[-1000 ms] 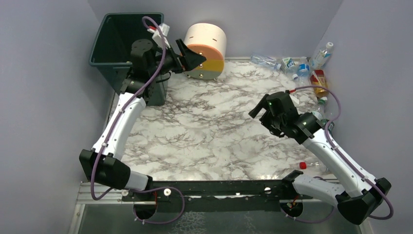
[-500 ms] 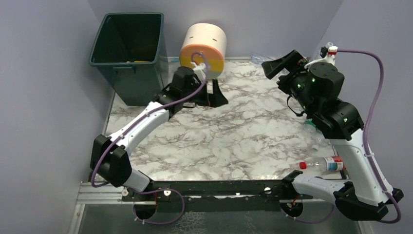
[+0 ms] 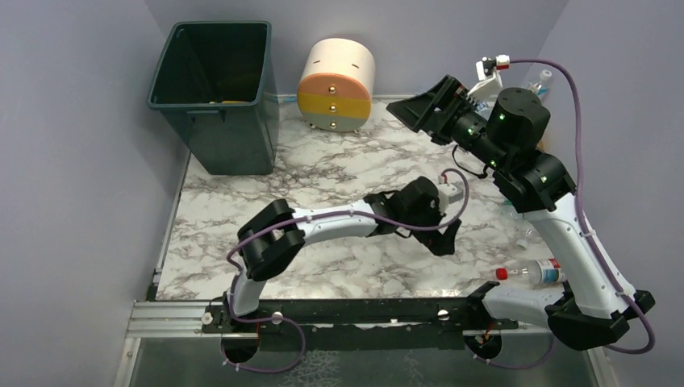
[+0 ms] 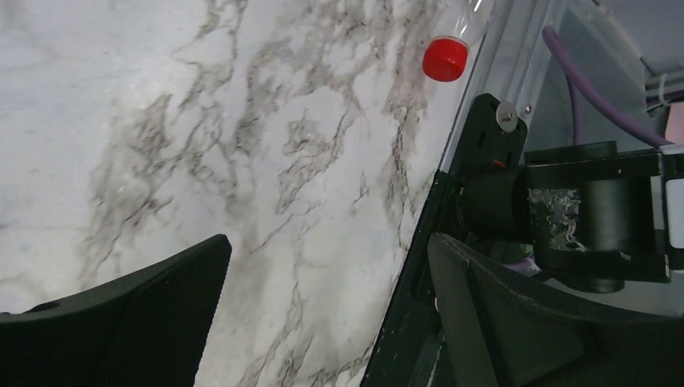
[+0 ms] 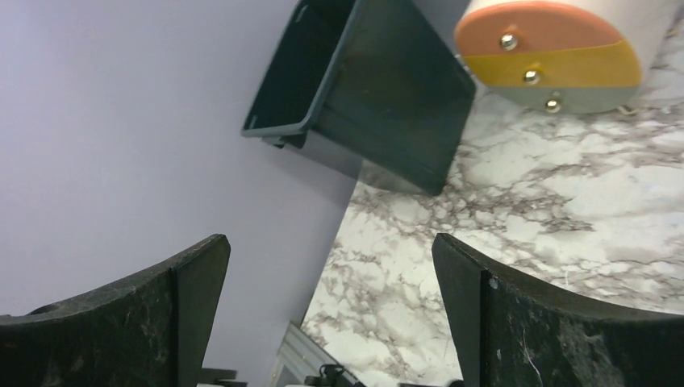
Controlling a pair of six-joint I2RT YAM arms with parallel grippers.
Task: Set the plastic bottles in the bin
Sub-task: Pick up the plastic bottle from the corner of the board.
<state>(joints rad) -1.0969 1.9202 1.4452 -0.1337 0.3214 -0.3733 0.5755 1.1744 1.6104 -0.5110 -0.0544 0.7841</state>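
The bin [image 3: 234, 143] gapes open from above, the drawer unit [image 3: 336, 81] beside it, the left arm [image 3: 339, 222] barring the middle tabletop [image 3: 339, 165].

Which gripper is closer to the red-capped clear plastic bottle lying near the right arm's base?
Left. Left gripper sits just left of the bottle; right gripper is raised far beyond it.

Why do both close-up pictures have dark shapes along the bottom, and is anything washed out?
Left wrist view: those are fingers of the left end effector, near the lens; the table bleaches pale at upper left. Right wrist view: fingers of the right end effector likewise. Top external view: glare on the table's near edge.
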